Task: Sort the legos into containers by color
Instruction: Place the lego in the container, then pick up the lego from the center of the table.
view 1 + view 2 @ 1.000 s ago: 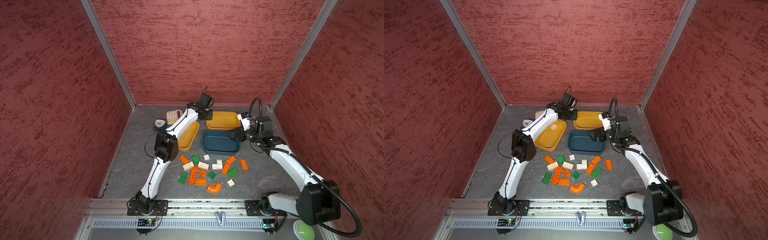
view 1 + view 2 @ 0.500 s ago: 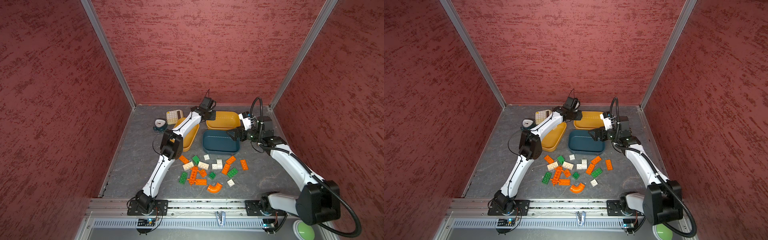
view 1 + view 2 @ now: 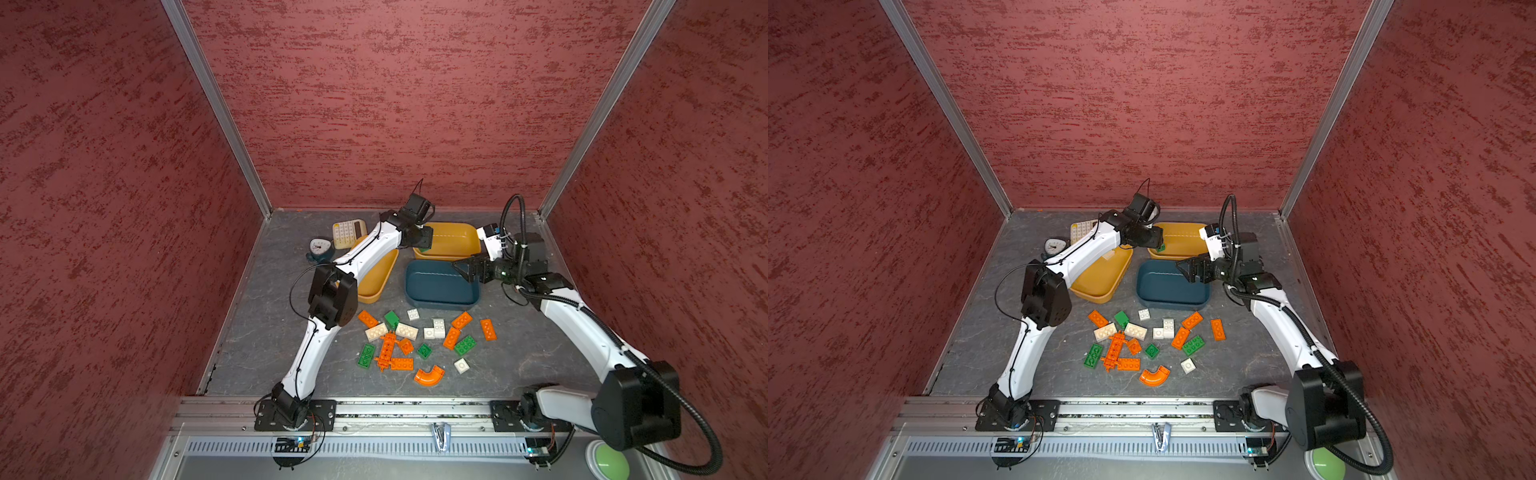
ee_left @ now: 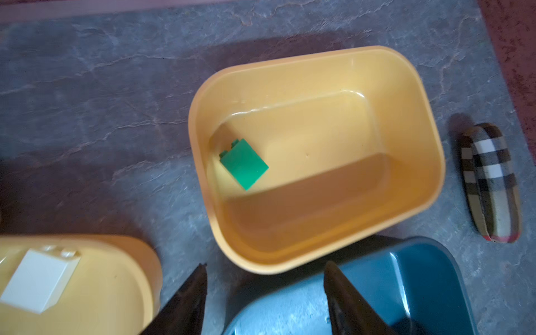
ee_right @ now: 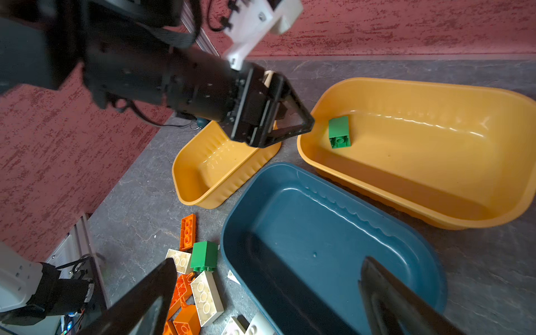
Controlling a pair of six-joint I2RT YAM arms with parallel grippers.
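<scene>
Your left gripper point(image 4: 265, 264) had its jaws partway apart and held nothing, right at the rim of the far yellow tray point(image 4: 304, 56). The green lego point(image 4: 244, 164) lay inside, close to a corner wall. Your right gripper point(image 5: 268, 259) was wide and empty over the teal tray point(image 5: 319, 217), whose floor was bare. The loose legos point(image 3: 406, 331) lay well apart from both grippers.

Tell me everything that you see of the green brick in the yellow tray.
The green brick is a small block of smooth, shiny plastic, with studs on one end. It lies on its side on the floor of the yellow tray, near a corner, alone there. Only the tray touches it; the left gripper is open and apart from it.
</scene>
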